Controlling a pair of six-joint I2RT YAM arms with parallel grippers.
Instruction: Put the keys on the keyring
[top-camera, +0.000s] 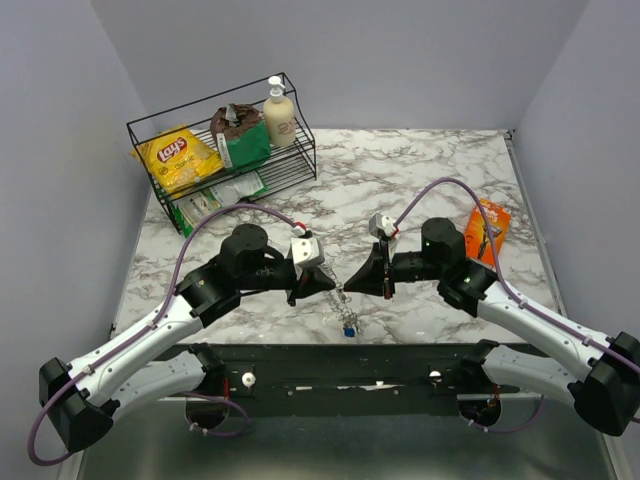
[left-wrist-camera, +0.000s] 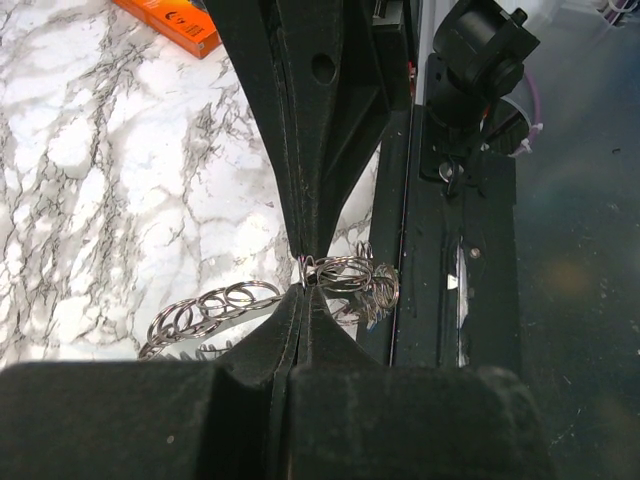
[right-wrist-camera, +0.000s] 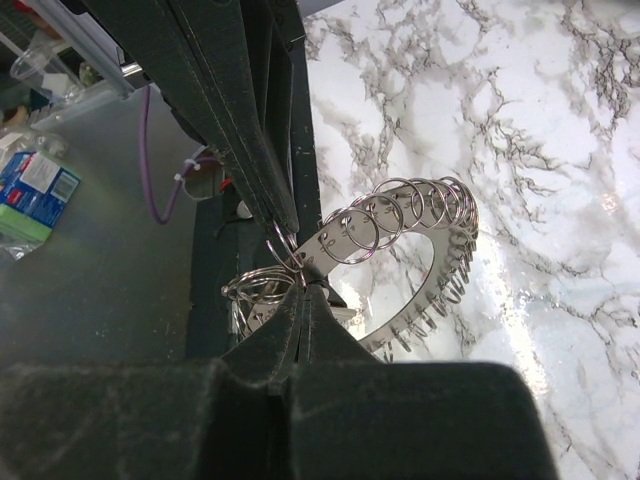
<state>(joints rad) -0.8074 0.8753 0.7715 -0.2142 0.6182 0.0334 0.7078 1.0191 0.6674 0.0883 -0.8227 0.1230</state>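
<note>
Keyring (right-wrist-camera: 440, 265) between closed left and right fingers (right-wrist-camera: 270, 345)

A robotics lab's test cell is showing here: plain grey walls (top-camera: 350, 50) are boxing in a marble-patterned tabletop (top-camera: 420, 170). Two cabled robot arms, the left arm (top-camera: 140, 340) and the right arm (top-camera: 540, 322), are sitting bolted to a black base plate (top-camera: 340, 365). A wire rack (top-camera: 303, 145) is holding staged props, a chips bag (top-camera: 178, 158) and a soap bottle (top-camera: 279, 112).
</note>
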